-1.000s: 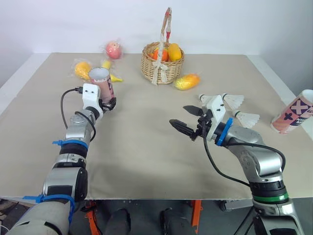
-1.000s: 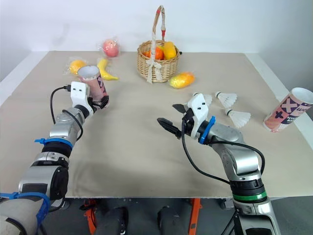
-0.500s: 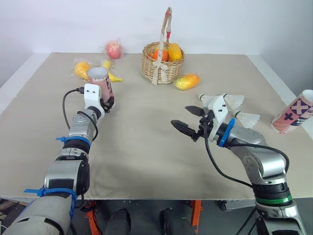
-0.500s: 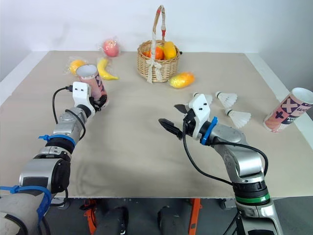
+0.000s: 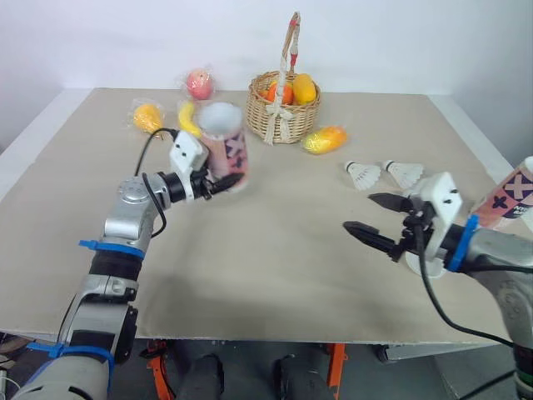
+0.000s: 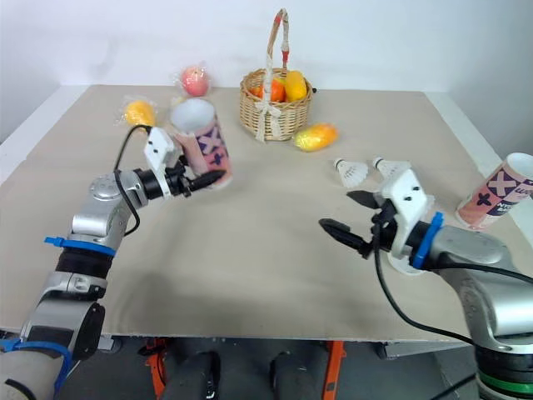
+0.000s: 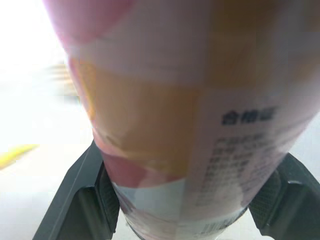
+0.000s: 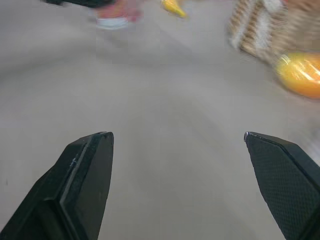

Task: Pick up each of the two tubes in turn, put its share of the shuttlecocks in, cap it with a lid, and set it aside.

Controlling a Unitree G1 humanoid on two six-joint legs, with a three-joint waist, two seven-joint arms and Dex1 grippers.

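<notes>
We looked down over a beige worktop with both arms reaching in; the left pincer was clamped on a pink and white patterned tube at about 10 o'clock from the centre of the worktop; the tube leaned a little, open mouth upward, gripped low on its body; we could not tell whether its base touched the worktop. From the left wrist, the tube's printed wall sat between the two black fingers, pressed against both.

The right pincer hung at about 4 o'clock, its fingers spread wide with nothing between them; from the right wrist, bare cloth showed between the fingers.

One shuttlecock and a second shuttlecock lay side by side on the worktop at about 2 o'clock, just beyond the right pincer and apart from it; a second tube of the same pattern leaned at the 3 o'clock edge, mouth open.

At 12 o'clock stood a wicker basket with a tall handle and fruit inside; a wrapped yellow-orange fruit lay just beside it toward 1 o'clock; a red fruit, an orange fruit and a banana lay near 11 o'clock, behind the held tube.
</notes>
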